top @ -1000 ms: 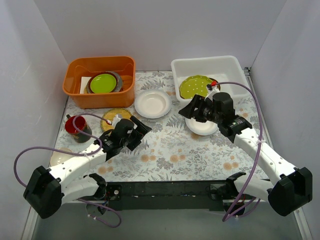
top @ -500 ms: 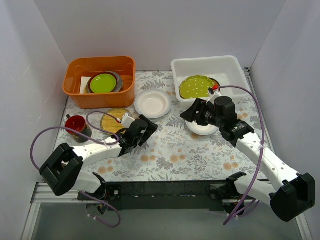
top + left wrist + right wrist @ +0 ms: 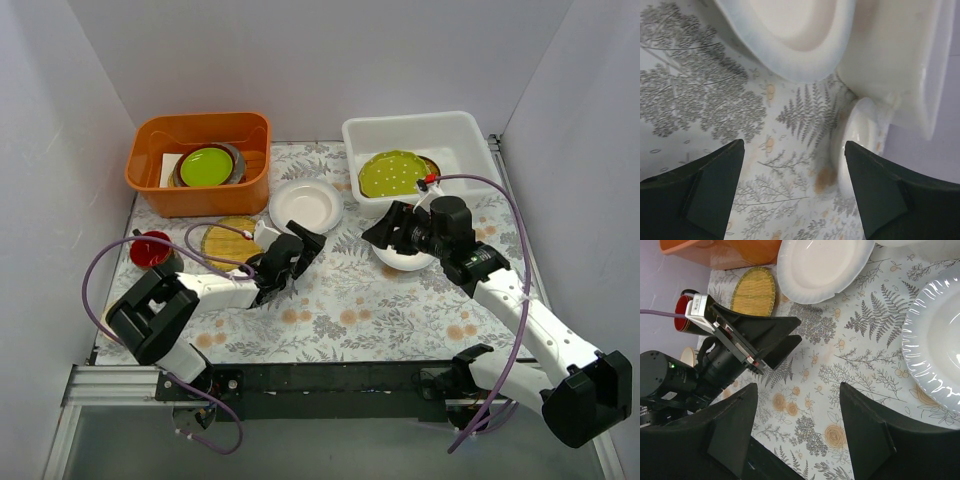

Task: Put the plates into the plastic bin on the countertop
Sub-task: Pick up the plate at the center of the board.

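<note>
Overhead, from behind the arms: the plastic bin (image 3: 455,128) sits at the far right of the countertop (image 3: 350,300), with a dotted lime-green plate (image 3: 392,172) lying in it. The left gripper (image 3: 308,252) is low over the print mid-table, jaws apart, nothing between them. A white plate (image 3: 305,205) lies just beyond it and a woven straw-yellow plate (image 3: 228,238) to its left. The right gripper (image 3: 380,227) hovers by the left side of a second white plate (image 3: 408,262), just in front of the bin, jaws spread and empty. An orange tub (image 3: 150,180) stands far left, a red mug (image 3: 150,248) in front of it.

Left wrist: the left fingers (image 3: 695,200) stand wide apart over bare fern print. The white plate is above, the bin's wall upper right, the second white plate's rim below that.

Right wrist: the right fingers (image 3: 725,435) are apart, holding nothing. The second white plate is at the right edge, the white plate at top, the woven plate upper left, and the left gripper's black jaws lie between.
</note>
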### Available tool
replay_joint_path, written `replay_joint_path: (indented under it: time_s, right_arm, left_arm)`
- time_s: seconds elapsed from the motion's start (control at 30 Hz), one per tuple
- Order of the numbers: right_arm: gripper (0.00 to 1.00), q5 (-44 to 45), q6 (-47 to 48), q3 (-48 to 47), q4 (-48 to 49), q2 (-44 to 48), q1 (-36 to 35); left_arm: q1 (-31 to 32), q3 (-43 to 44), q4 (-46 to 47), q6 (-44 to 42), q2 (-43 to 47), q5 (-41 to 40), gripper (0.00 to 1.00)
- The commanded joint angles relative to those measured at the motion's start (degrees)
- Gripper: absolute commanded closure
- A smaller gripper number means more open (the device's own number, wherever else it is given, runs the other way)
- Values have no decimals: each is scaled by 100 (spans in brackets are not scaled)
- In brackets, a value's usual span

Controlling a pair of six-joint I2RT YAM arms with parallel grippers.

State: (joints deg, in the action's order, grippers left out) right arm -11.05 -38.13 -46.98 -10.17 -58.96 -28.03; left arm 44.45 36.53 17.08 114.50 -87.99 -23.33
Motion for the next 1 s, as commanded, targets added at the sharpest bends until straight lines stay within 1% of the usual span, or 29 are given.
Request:
replay_joint_path:
  time_s: [0.0,0.13,0.3,0.4,0.57,0.77,0.8,0.9,0.97]
  right_arm:
    - [26,-55,139,40,103,95,17]
    - [27,-134,122,93,156,78,35]
    - [27,-178,165,110,95,95,52]
    - [27,-178,183,136,77,130,70]
    - [27,-196,227,119,16,157,105]
    - [27,-284,262,128,-2,95,140]
    - [27,-293,262,145,-11,104,140]
    - [27,-310,280,233,-2,104,158]
    - [27,-328,280,277,7,130,175]
  left_arm:
    - [-41,-199,1234,1522,-96,-66,20]
    - [-68,-489,1955,1856,-403,4,19]
    - [-59,-630,2711,2357,-851,-75,18]
    - [-68,-656,2879,2489,-1009,-119,15]
    - [-85,-797,3354,2709,-1256,-172,14]
    - [-138,-1025,4065,3342,-1756,-233,15]
    - [-138,-1025,4327,3351,-1835,-277,15]
    - [-138,-912,4575,3316,-2012,-435,14]
    - [-138,-727,4550,3159,-2030,-514,14]
